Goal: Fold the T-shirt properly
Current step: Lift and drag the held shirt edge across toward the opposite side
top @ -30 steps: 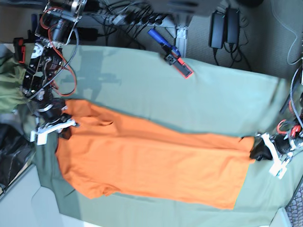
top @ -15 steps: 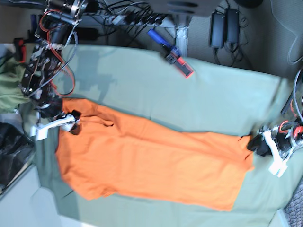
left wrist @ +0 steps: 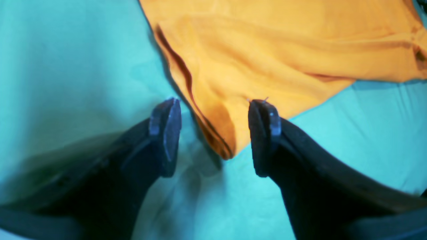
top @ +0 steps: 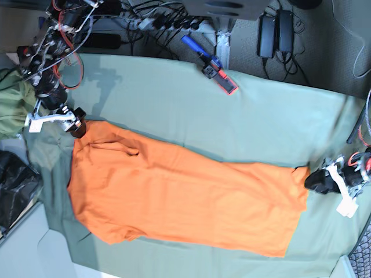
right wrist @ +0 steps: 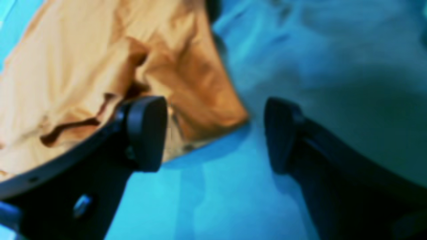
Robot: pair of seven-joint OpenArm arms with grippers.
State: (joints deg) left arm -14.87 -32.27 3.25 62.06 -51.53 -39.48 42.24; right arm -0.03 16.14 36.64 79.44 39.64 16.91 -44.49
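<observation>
The orange T-shirt (top: 185,200) lies flat as a long band on the pale green table cloth (top: 174,104), with a small wrinkle near its left end. In the base view my right gripper (top: 75,125) hovers at the shirt's upper-left corner, and my left gripper (top: 316,180) sits just off its right edge. The left wrist view shows the left gripper (left wrist: 215,133) open, a shirt corner (left wrist: 220,140) lying loose on the cloth between its fingers (left wrist: 165,133). In the right wrist view the right gripper (right wrist: 215,133) is open too, with a rumpled shirt corner (right wrist: 200,100) ahead of it.
A bunched olive green garment (top: 10,107) and a black bag (top: 14,185) lie at the left edge. A blue and red tool (top: 211,65) rests at the cloth's far edge. Power adapters (top: 275,32) and cables sit beyond it.
Both grippers have opened and let go of the shirt's ends. The right gripper has drawn back up and left, and the left gripper has stayed about where it was. The shirt has settled flat.
</observation>
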